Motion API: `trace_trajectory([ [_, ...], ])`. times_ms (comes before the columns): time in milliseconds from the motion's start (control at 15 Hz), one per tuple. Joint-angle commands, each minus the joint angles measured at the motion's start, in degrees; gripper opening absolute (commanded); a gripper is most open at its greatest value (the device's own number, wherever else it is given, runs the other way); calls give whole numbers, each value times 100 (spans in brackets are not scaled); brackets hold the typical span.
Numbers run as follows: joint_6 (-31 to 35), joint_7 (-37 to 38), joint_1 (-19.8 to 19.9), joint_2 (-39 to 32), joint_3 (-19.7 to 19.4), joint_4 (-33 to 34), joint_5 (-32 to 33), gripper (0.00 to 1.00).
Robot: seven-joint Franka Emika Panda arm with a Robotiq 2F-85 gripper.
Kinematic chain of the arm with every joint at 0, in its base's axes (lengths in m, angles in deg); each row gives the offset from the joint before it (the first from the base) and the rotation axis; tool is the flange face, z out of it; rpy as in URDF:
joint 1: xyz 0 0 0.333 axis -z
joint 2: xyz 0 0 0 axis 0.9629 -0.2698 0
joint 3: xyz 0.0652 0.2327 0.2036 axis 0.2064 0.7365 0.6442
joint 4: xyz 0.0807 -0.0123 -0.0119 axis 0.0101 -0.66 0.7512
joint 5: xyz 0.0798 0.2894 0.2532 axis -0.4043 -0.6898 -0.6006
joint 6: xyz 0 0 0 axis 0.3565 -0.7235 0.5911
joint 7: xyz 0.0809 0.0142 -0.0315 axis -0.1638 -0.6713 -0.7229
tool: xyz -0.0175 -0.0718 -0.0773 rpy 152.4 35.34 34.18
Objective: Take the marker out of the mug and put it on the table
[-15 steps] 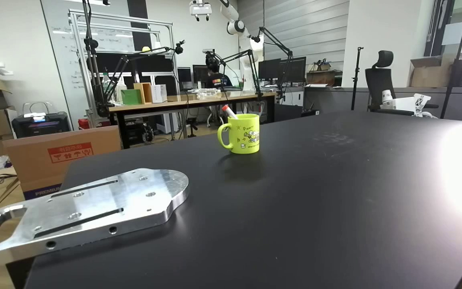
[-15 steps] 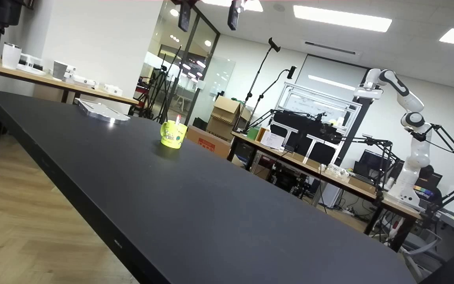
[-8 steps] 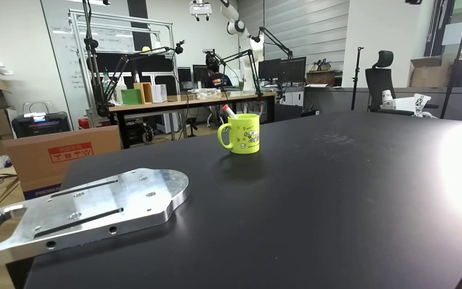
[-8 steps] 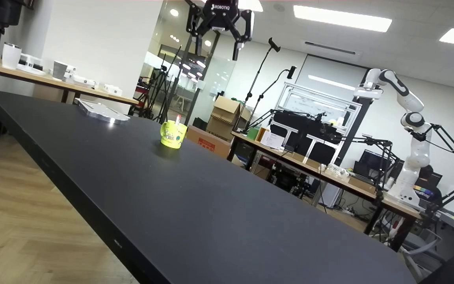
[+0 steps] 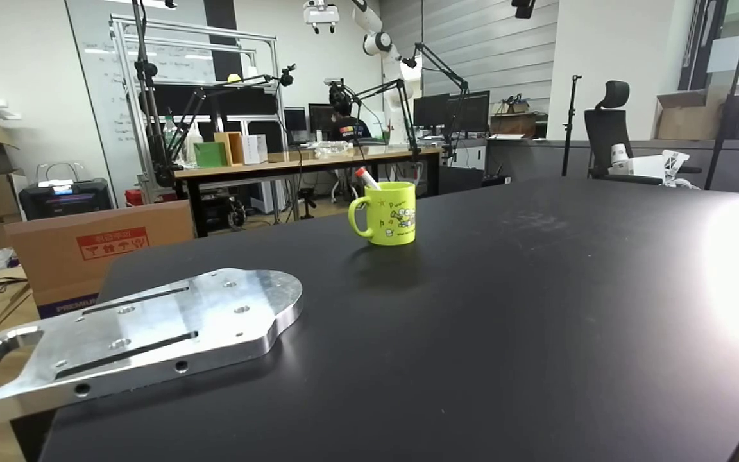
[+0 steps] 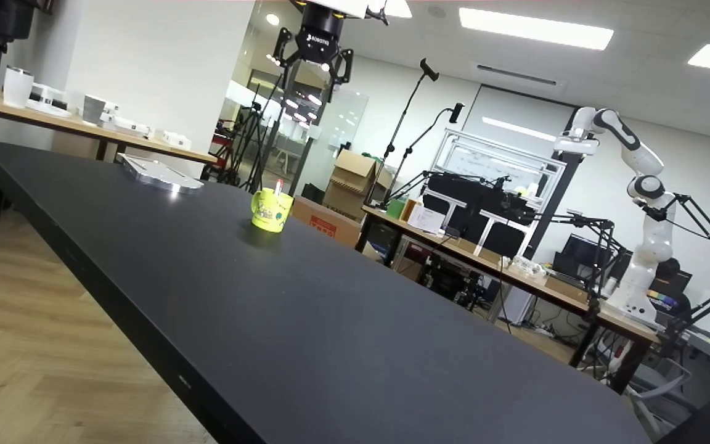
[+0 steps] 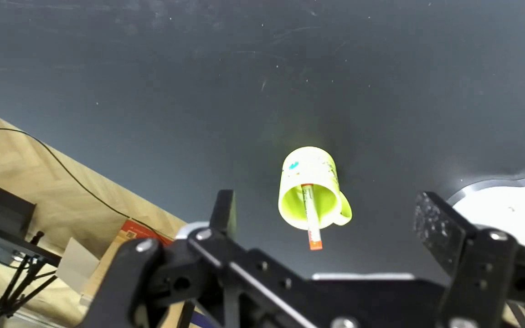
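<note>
The yellow-green mug (image 5: 393, 218) stands upright on the black table (image 5: 504, 346); it also shows in an exterior view (image 6: 269, 213). The marker (image 5: 367, 178) leans in the mug, its red end above the rim on the handle side. In the wrist view the mug (image 7: 309, 171) has the marker (image 7: 311, 214) leaning out of its mouth, red end toward the camera. My gripper (image 7: 327, 218) is open and empty, with mug and marker framed between its fingers but apart from them. In an exterior view the gripper (image 6: 307, 83) hangs high above the table, pointing down.
A flat silver metal plate (image 5: 215, 308) lies on the table on the mug's handle side; the wrist view shows its edge (image 7: 508, 209) beyond a finger. A cardboard box (image 5: 110, 250) stands beyond the table edge. A cluttered wooden workbench (image 5: 331, 160) is behind.
My gripper has come down into an exterior view and shifted left there. A dark part of it has entered the top right of an exterior view and moved left. Mug and marker have not moved.
</note>
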Motion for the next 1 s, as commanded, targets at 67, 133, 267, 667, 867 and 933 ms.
trace_trajectory([
  [67,-64,23,116,-131,128,162,31,100],
  [133,-71,22,128,-146,121,183,32,100],
  [267,-82,21,135,-146,116,194,32,100],
  [667,-1027,13,25,-1394,260,1691,378,100],
  [867,-1750,-45,-82,-2128,399,2536,576,100],
  [933,-1975,-56,-144,-2371,429,2830,686,100],
])
